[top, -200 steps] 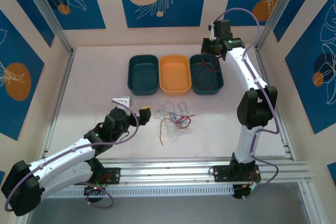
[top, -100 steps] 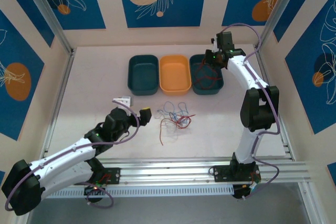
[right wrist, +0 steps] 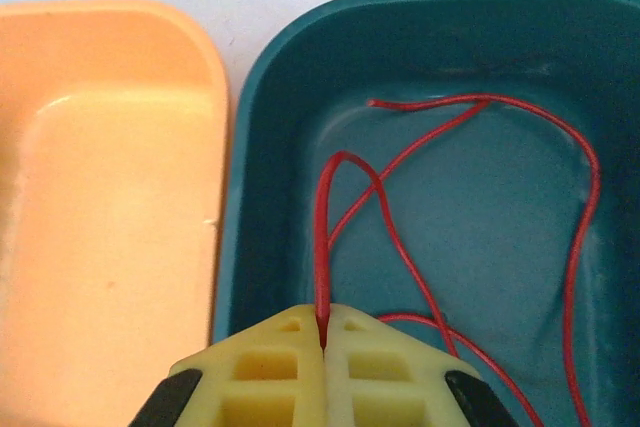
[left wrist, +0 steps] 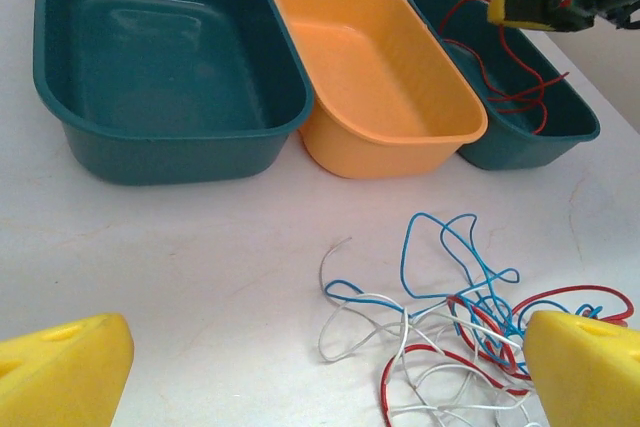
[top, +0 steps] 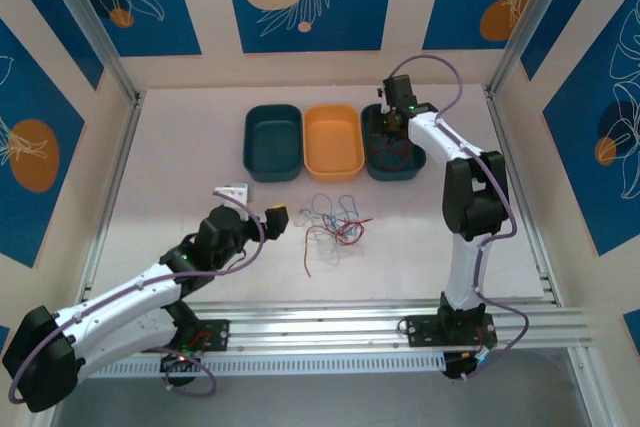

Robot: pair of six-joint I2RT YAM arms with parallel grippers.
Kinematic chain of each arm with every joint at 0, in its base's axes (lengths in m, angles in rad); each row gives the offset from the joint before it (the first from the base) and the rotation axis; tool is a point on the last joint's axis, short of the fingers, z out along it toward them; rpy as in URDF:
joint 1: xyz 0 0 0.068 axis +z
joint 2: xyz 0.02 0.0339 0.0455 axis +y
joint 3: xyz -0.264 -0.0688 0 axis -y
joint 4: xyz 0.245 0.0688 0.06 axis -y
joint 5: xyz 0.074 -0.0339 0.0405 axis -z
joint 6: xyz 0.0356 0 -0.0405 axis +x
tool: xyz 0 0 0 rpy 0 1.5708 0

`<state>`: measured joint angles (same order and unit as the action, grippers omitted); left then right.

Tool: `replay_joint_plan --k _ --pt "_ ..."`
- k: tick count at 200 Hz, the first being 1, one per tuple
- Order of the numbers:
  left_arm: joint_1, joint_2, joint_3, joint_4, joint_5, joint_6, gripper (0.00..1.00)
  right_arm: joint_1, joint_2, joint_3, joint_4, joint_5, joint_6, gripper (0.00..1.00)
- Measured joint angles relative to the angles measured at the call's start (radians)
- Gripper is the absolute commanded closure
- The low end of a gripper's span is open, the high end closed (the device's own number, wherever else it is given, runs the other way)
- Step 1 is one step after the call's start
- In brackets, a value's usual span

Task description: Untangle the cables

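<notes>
At bottom centre of the right wrist view, the right gripper (right wrist: 322, 332) clamps a limp, featherlight red cable (right wrist: 319, 247), probably best pinched at a loop; the left gripper (left wrist: 325, 377) gapes.

The red cable (right wrist: 320, 247) exits at 5 o'clock, end unseen (the tangle (left wrist: 478, 315) hides partly behind a yellow finger (left wrist: 590, 372)).
</notes>
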<state>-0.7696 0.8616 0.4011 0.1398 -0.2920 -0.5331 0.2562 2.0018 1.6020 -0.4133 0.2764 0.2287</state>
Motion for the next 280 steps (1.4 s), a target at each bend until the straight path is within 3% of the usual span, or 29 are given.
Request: replay_joint_plan --k 53,128,195,236,280 --pt "0.0 -0.003 0.0 -0.004 -0.001 0.0 0.0 0.048 0.014 -0.022 0.04 0.093 -0.051 1.0" --pt "0.0 -0.018 0.058 -0.128 -0.035 0.021 0.0 -0.002 0.013 -0.095 0.047 0.104 -0.029 0.91" --pt "0.0 -0.068 0.118 -0.225 -0.092 0.057 0.0 -0.011 0.002 -0.101 0.005 0.083 0.019 0.67" --pt "0.0 -0.059 0.159 -0.282 -0.095 0.065 0.0 -0.008 -0.1 -0.112 -0.026 0.083 0.035 0.51" --pt "0.0 -0.043 0.172 -0.289 -0.095 0.065 0.0 -0.008 -0.229 -0.113 -0.052 0.082 0.052 0.48"
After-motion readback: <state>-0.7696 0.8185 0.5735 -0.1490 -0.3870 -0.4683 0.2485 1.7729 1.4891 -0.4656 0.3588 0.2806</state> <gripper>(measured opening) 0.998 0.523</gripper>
